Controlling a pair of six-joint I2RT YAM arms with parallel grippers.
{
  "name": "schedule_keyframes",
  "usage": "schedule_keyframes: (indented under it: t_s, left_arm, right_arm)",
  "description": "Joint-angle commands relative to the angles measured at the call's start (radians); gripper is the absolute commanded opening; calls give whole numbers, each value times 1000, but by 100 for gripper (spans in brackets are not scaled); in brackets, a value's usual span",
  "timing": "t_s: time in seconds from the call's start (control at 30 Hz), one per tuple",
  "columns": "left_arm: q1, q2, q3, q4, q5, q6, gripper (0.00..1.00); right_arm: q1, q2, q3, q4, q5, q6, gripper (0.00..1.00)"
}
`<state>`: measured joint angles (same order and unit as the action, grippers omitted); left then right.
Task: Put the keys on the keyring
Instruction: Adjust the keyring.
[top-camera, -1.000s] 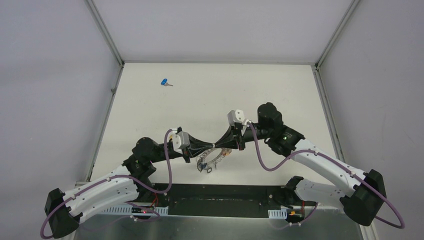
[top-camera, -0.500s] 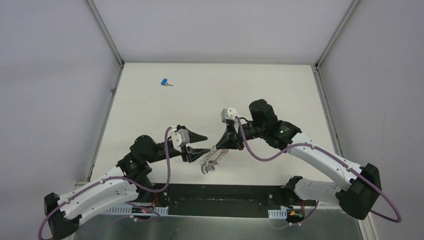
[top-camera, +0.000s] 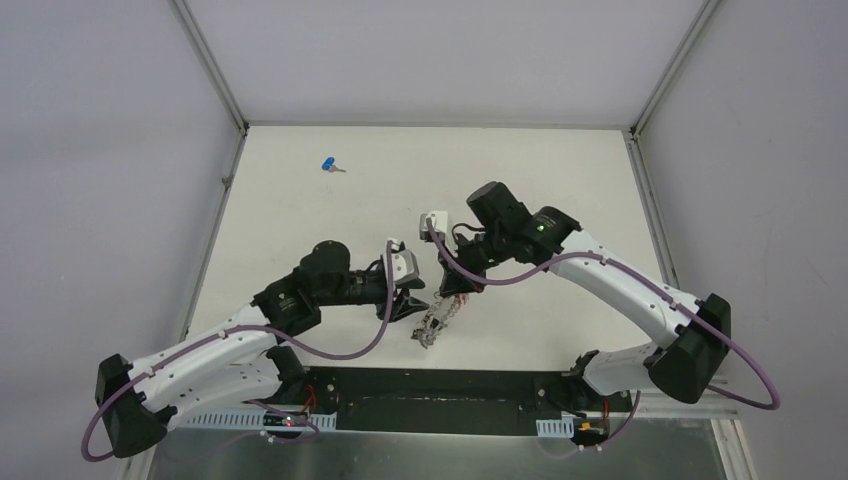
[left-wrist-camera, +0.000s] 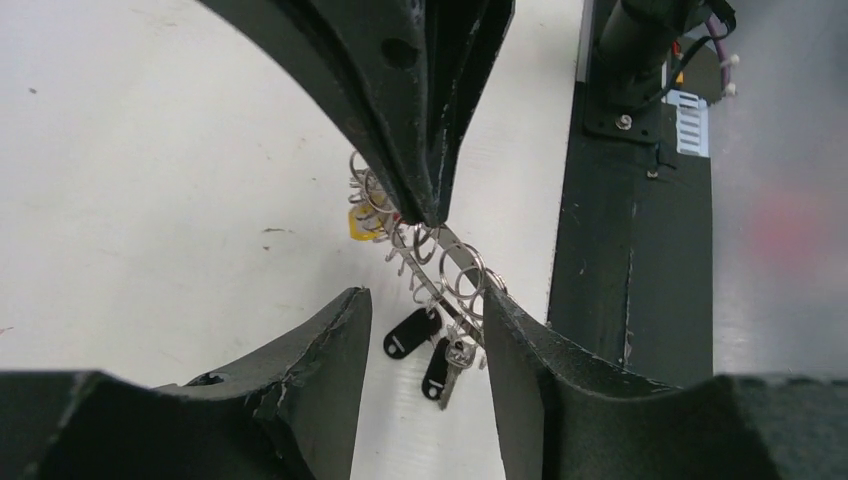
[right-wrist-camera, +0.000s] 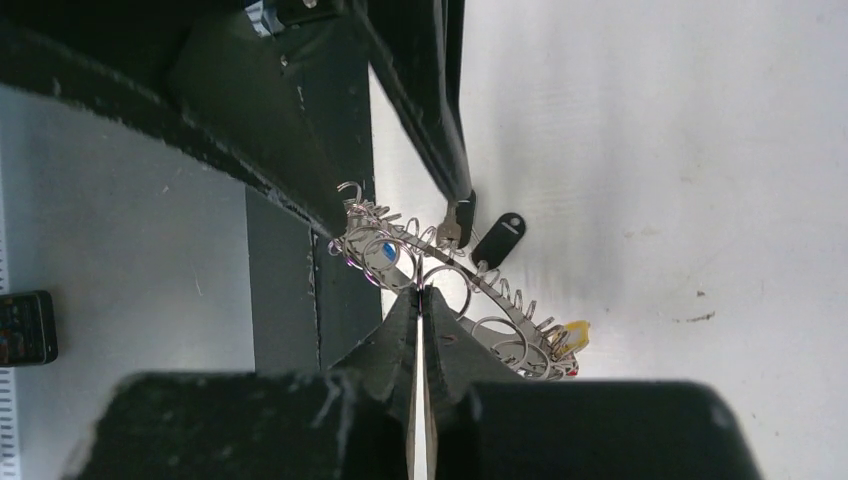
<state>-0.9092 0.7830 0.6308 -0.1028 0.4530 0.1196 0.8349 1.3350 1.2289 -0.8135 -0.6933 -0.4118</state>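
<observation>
Your right jaws are clamped shut on the big grey metal keyring (top-camera: 437, 318). Your left jaws gape beside its lower end, gripping nothing. The blue-headed silver key (top-camera: 330, 165) lies well beyond the keyring on the white table (top-camera: 560, 180). I'd say fetch that next, left side.

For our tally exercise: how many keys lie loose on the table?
1: a blue key at the table's far left, apart from the keyring. Others may be hidden.
</observation>
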Motion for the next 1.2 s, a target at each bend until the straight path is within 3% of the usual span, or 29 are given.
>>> schedule_keyframes:
  t_s: [0.0, 0.33, 0.77, 0.93, 1.17]
  left_arm:
    - [-1, 71, 69, -3, 90, 11, 45]
    - [-3, 89, -12, 185, 51, -86, 40]
    - [-3, -113, -130, 153, -8, -149, 45]
    - [-3, -94, -164, 182, 25, -151, 44]
    - [-6, -34, -230, 355, 80, -80, 43]
  right_arm:
    - [27, 49, 133, -169, 93, -30, 0]
    - [52, 92, 184, -201, 96, -4, 0]
    - [50, -2, 33, -26, 34, 12, 0]
    - [51, -42, -36, 63, -7, 13, 0]
    - [50, -124, -161, 243, -41, 65, 0]
